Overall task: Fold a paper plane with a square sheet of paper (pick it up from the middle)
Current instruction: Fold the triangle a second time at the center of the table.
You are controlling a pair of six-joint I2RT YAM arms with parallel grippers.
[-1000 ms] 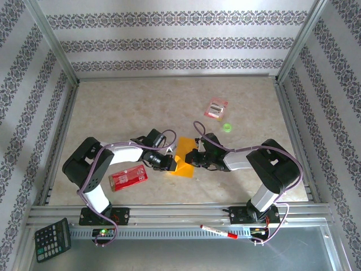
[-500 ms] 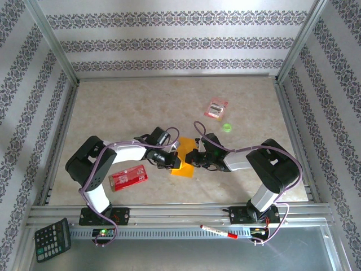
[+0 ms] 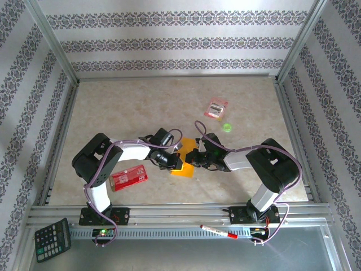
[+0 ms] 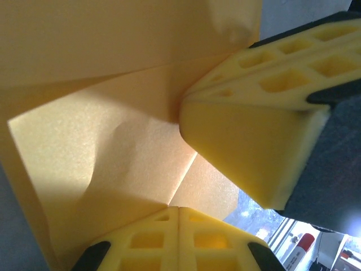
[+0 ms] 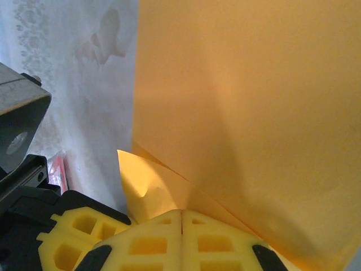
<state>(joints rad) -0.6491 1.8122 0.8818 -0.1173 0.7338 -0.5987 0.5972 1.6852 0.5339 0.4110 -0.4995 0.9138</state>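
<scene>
The sheet of paper (image 3: 183,168) lies near the middle of the worktop (image 3: 124,107), closer to its near edge than its far one, directly between the two arms. Both have hold of it. The left claw (image 3: 173,162) comes at it from the left and is closed tight on its left side. The right claw (image 3: 194,158) meets it from the right and is also clamped shut on it. In the left wrist view the yellow foam fingers (image 4: 141,243) are pressed together over the paper, with a sharp crease running up from them. The other claw's foam block sits just beside them. In the right wrist view the closed fingers (image 5: 214,243) pinch the lower edge while the rest of the sheet lies nearly flat beyond them. The sheet looks partly folded and partly lifted off the worktop. From above, its longer side seems to run from the near edge towards the far edge, across the line between the claws. Neither arm is clearly nearer, so the next fold will probably depend on the two moving together. A red packet (image 3: 128,176) lies to the left and a pink-and-white packet (image 3: 215,108) towards the far right. A calculator (image 3: 52,240) and a marker (image 3: 219,232) lie in front of the arm bases. None of their print is large enough to read.
</scene>
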